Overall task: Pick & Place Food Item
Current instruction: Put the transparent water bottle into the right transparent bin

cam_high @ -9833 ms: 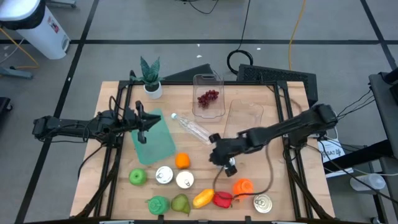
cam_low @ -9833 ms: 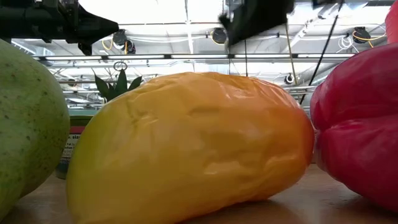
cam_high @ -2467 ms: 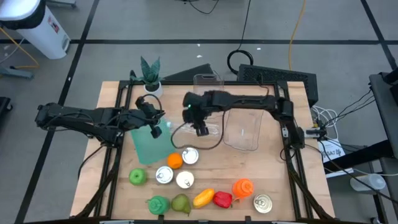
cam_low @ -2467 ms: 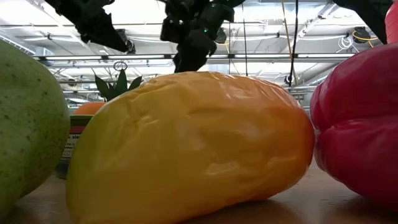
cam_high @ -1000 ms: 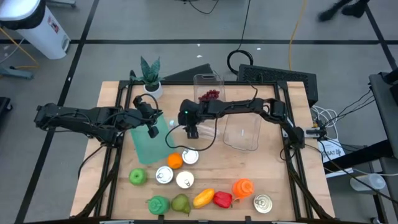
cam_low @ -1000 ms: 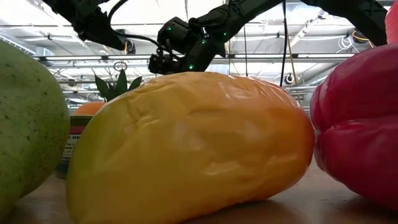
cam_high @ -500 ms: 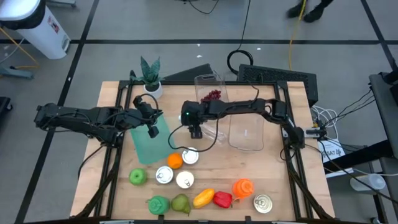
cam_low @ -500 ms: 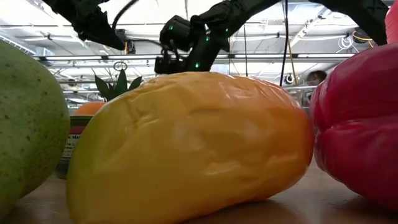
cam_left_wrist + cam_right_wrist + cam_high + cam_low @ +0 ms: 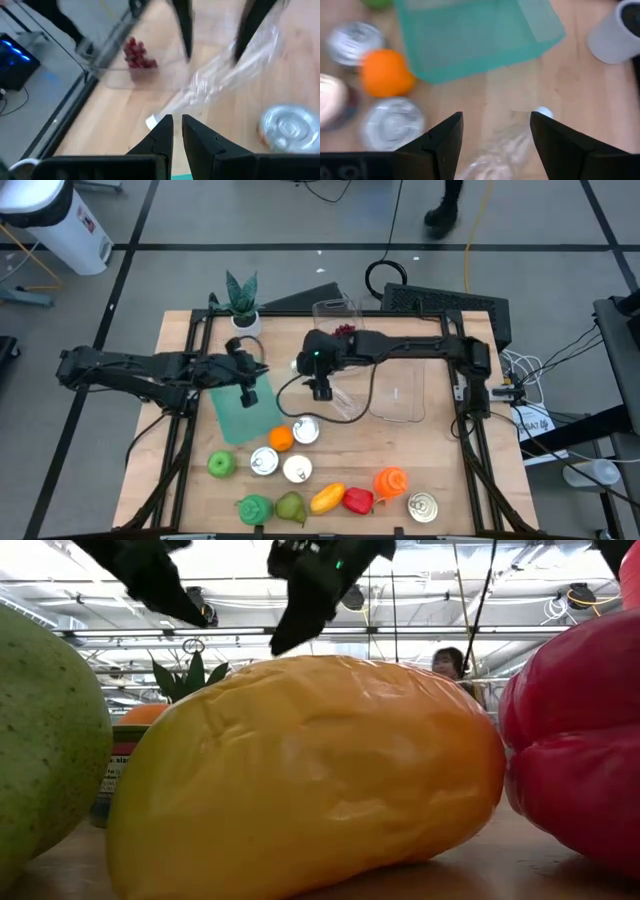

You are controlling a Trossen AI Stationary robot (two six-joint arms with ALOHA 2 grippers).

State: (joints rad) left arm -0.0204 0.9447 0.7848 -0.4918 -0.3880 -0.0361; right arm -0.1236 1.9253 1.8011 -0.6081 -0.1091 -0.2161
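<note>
Pincer on our right arm (image 9: 321, 391) hangs over the middle of the surface (image 9: 450, 480), its fingers (image 9: 445, 142) spread, with the clear plastic bottle (image 9: 335, 398) lying on the wood just under and between them; we cannot tell whether the fingers touch it. Our left pincer (image 9: 249, 392) is pressed together and empty, poised over the teal bag (image 9: 245, 410).

Just in front of the bag sit the orange (image 9: 281, 438) and a silver can (image 9: 305, 430), side by side. Behind the bottle, an open clear container (image 9: 327, 315) holds the red grapes (image 9: 344, 331); a second clear container (image 9: 398, 395) lies to the right.

Along the near edge we see a green apple (image 9: 221, 465), a yellow mango (image 9: 327, 498) and a red pepper (image 9: 358, 500). A potted plant (image 9: 243, 305) stands at the far left corner.
</note>
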